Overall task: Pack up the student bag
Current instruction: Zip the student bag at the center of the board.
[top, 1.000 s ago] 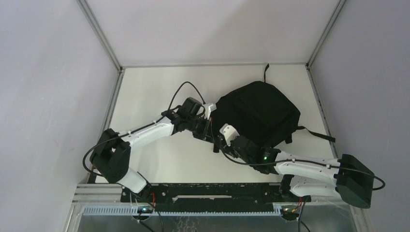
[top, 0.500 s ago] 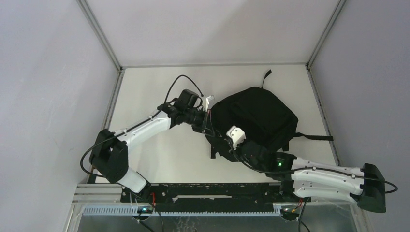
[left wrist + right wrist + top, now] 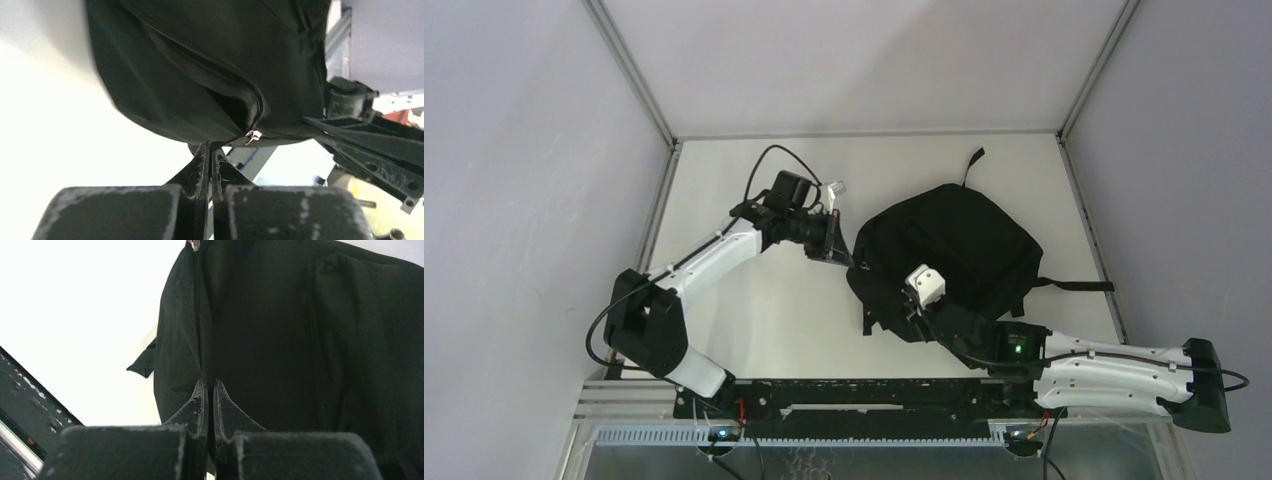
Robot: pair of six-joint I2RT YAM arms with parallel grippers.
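Observation:
The student bag (image 3: 959, 240), a soft black backpack, lies right of the table's middle. My left gripper (image 3: 843, 257) is at its left edge, shut on a black tab beside the silver zip slider (image 3: 253, 135). In the left wrist view the jaws (image 3: 210, 147) meet under the bag (image 3: 210, 65), where a zip gapes partly open. My right gripper (image 3: 904, 312) is at the bag's near edge. In the right wrist view its jaws (image 3: 210, 384) are pinched together on the bag's fabric (image 3: 280, 330) along a zip seam.
A long strap (image 3: 1079, 285) trails right from the bag. The carry loop (image 3: 973, 160) points to the back, and a short strap end (image 3: 867, 322) hangs near the front. Grey walls and metal rails (image 3: 662, 200) close in the table (image 3: 754, 310).
My right gripper went from open to shut on the bag's near edge, its arm rising higher. My left arm rose and moved toward the far side with its grip, and the bag shifted slightly.

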